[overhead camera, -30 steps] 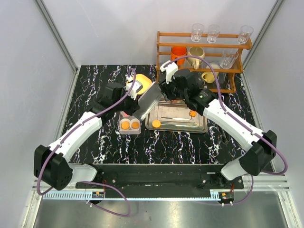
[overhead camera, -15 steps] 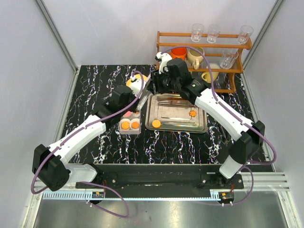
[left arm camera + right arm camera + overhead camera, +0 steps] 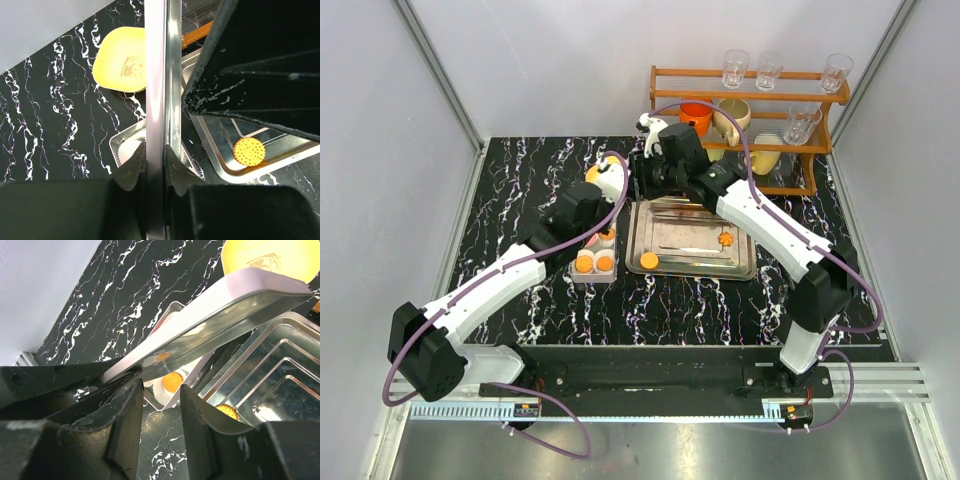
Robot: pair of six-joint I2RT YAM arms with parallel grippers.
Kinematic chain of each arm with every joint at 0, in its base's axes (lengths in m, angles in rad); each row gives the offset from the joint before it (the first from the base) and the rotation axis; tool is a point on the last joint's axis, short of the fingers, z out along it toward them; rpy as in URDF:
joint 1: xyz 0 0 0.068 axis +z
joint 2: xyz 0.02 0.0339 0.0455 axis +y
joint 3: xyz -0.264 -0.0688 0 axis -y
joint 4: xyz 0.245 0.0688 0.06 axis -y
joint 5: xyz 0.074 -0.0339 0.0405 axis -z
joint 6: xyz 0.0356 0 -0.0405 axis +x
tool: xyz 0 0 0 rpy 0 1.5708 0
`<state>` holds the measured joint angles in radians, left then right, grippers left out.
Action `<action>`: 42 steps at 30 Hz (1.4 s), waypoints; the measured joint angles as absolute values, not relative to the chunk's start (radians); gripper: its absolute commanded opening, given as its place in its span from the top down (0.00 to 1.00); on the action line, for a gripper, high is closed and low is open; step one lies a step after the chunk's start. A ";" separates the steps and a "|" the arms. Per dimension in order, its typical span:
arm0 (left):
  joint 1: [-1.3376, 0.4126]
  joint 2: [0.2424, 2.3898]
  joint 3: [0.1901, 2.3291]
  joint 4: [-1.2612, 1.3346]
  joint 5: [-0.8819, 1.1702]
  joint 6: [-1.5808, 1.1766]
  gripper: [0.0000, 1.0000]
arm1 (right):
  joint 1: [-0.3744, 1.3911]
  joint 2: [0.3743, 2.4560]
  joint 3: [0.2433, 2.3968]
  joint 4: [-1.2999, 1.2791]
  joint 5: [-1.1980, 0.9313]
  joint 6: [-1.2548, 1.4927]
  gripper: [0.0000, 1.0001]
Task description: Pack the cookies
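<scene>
Lid (image 3: 162,75) swung upright; tin (image 3: 592,282) holds cookies (image 3: 585,264).

Bright, even light from above; shadows are soft.
The metal lid (image 3: 225,302) shines with glare in the wrist views, the near fingers (image 3: 127,172) are dark and blurred, and the overhead view is sharp.

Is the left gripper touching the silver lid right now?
Touching. The left wrist view shows the left gripper clamped on both sides of the silver lid.
</scene>
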<state>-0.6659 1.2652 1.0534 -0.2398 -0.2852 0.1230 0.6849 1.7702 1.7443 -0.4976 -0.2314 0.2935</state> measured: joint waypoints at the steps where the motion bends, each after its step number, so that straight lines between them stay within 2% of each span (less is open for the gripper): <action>1: -0.667 1.265 1.053 -0.237 -0.287 0.123 1.00 | 0.685 1.769 1.745 -0.497 -0.231 0.293 0.57; 16: -0.667 1.259 1.020 -0.207 -0.297 0.121 1.00 | 0.621 1.712 1.714 -0.491 -0.235 0.353 0.50; 42: -0.695 1.256 0.989 -0.162 -0.349 0.133 1.00 | 0.601 1.770 1.794 -0.473 -0.338 0.436 0.50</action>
<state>-0.6949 1.2560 0.9890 -0.1616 -0.3492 0.1326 0.6010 1.7702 1.7935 -0.4728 -0.3378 0.4358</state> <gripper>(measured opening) 0.134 0.499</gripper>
